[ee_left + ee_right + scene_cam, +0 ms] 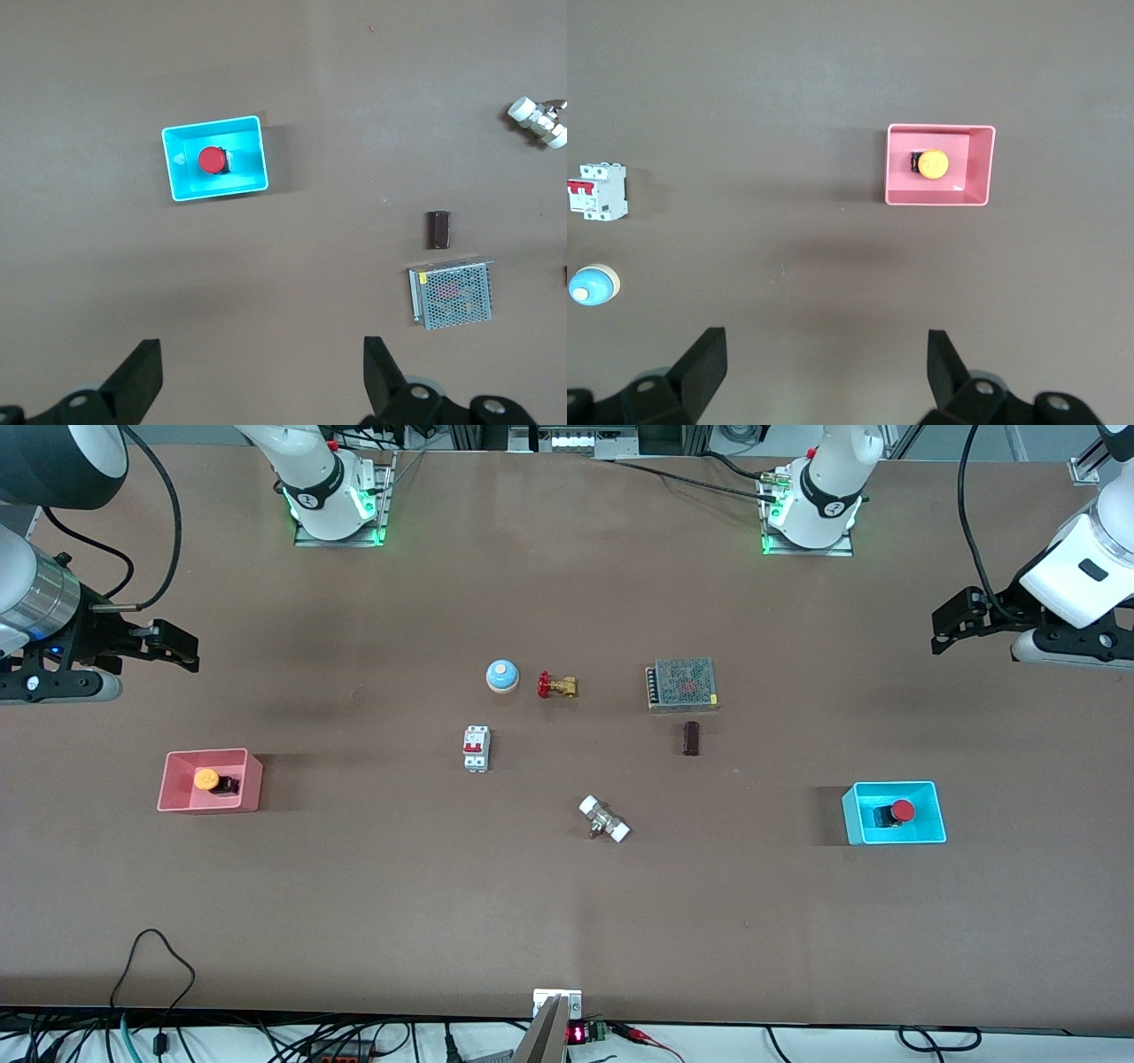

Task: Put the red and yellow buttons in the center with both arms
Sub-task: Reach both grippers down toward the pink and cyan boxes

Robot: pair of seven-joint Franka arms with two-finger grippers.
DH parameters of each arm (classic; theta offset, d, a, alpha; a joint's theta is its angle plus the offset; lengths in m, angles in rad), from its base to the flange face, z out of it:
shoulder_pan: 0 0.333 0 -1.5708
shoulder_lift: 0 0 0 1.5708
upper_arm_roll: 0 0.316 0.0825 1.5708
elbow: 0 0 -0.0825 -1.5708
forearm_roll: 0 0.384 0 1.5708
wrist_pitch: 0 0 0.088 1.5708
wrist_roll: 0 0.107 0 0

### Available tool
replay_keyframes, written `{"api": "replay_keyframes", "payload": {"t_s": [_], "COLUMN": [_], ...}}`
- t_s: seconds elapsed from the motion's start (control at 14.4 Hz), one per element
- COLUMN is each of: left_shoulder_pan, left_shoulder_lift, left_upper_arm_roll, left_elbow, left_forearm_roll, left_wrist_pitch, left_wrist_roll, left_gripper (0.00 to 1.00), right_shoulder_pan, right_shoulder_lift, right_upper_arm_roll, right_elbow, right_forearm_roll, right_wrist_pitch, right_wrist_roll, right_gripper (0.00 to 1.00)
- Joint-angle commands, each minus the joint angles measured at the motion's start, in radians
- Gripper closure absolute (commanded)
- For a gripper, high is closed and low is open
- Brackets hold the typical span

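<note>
The orange-yellow button (207, 779) lies on its side in the pink bin (211, 804) toward the right arm's end; the right wrist view shows it too (932, 163). The red button (901, 811) lies in the cyan bin (895, 834) toward the left arm's end, also in the left wrist view (211, 160). My right gripper (182, 648) is open and empty, up in the air over bare table by the pink bin. My left gripper (948, 627) is open and empty, up over bare table by the cyan bin. The brown table center (567, 886) holds several things.
Around the middle lie a blue-domed bell (502, 676), a brass valve with red handwheel (556, 685), a white circuit breaker (476, 747), a mesh-topped power supply (681, 684), a small dark block (691, 738) and a white-ended fitting (604, 819).
</note>
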Motion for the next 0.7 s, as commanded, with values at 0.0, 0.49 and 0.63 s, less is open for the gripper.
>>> {"api": "replay_keyframes", "payload": {"t_s": [0.0, 0.49, 0.63], "left_shoulder_pan": [-0.004, -0.004, -0.004], "left_shoulder_lift": [0.017, 0.017, 0.036], "left_upper_arm_roll": [0.001, 0.003, 0.004], "left_elbow": [0.034, 0.035, 0.038], "left_forearm_roll": [0.006, 0.006, 0.004], "left_wrist_pitch": [-0.022, -0.022, -0.022], "left_wrist_roll": [0.015, 0.011, 0.004], "left_gripper": [0.00, 0.00, 0.00], "right_shoulder_pan": [-0.002, -0.036, -0.047], "right_shoulder_lift": [0.012, 0.019, 0.020], "right_upper_arm_roll": [-0.002, -0.002, -0.002], "right_elbow": [0.024, 0.024, 0.023], "right_forearm_roll": [0.017, 0.020, 0.028], "right_wrist_pitch": [-0.022, -0.016, -0.008], "right_wrist_roll": [0.008, -0.027, -0.052], "right_gripper": [0.00, 0.00, 0.00]}}
